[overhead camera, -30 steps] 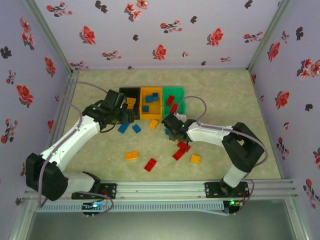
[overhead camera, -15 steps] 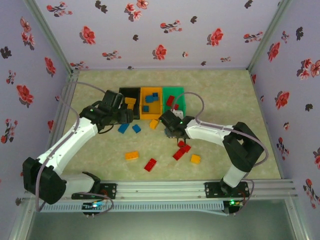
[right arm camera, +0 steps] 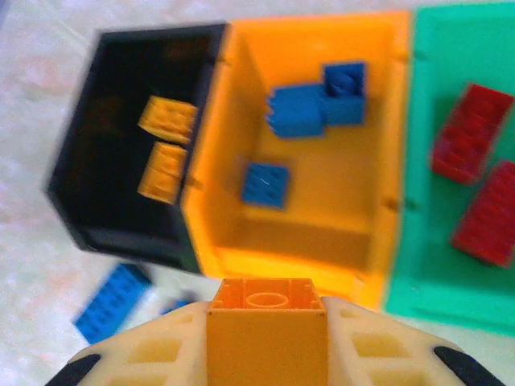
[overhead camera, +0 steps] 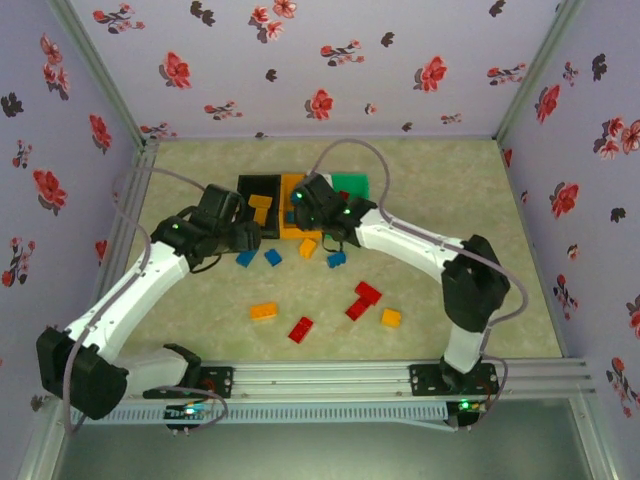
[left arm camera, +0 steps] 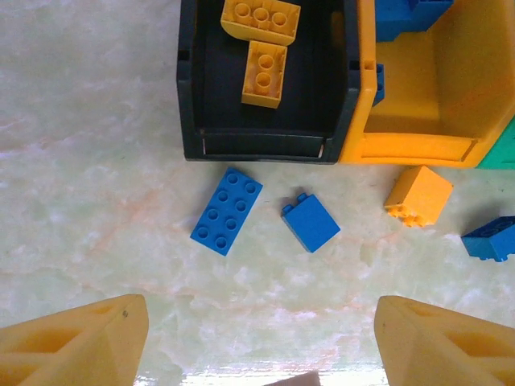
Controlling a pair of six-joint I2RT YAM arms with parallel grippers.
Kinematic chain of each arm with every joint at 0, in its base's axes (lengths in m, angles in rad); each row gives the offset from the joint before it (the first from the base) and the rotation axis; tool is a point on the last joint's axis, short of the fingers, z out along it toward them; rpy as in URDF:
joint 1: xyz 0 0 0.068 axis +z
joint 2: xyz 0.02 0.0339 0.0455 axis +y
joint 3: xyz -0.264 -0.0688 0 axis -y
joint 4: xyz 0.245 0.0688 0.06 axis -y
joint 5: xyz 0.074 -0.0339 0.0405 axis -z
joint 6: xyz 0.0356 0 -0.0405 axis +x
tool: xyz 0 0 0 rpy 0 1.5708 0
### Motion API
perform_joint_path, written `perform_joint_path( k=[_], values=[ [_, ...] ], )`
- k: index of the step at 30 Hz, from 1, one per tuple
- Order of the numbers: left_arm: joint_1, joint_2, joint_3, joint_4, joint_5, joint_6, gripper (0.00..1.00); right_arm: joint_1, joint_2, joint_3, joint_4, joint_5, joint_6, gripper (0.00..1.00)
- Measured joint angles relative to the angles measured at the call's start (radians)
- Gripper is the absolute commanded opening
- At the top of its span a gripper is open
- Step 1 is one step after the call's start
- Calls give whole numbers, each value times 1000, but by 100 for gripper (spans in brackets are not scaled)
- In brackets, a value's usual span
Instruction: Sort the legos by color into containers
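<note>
Between the fingers of the right gripper sits an orange-yellow brick, clamped with its studs facing up. From above, this gripper hangs over the row of bins, about at the orange bin.

That bin holds three blue bricks. The black bin, touching it on the left, holds two yellow bricks. The green bin, touching it on the right, holds two red bricks.

More bricks lie loose on the surface. Just near of the bins, from left to right, are a flat blue brick, a small blue brick, an orange block and a blue block. Nearer still, well apart from the bins, lie a flat orange brick, a flat red brick, a red cluster and a small orange brick.

The left gripper is spread wide with nothing between its fingers. It hovers over the surface just near of the black bin, above the two loose blue bricks on the left.
</note>
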Motion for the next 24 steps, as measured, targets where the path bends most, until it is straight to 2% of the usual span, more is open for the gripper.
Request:
perform_joint_path(
  k=[11,13,15,18,24],
  values=[
    [1,-39,0,-39,-20,0,75,0,356,397,100,-137,-16,32],
    [2,-44,0,-45,-24,0,75,-2,425,475,105,-162,-7,38],
    [3,-49,0,-51,-26,0,76,-6,488,552,101,-189,14,51],
    [5,-52,0,-58,-27,0,76,-14,571,658,92,-232,30,60],
    [6,-52,0,-61,-27,1,76,-37,572,652,80,-264,40,61]
  ],
)
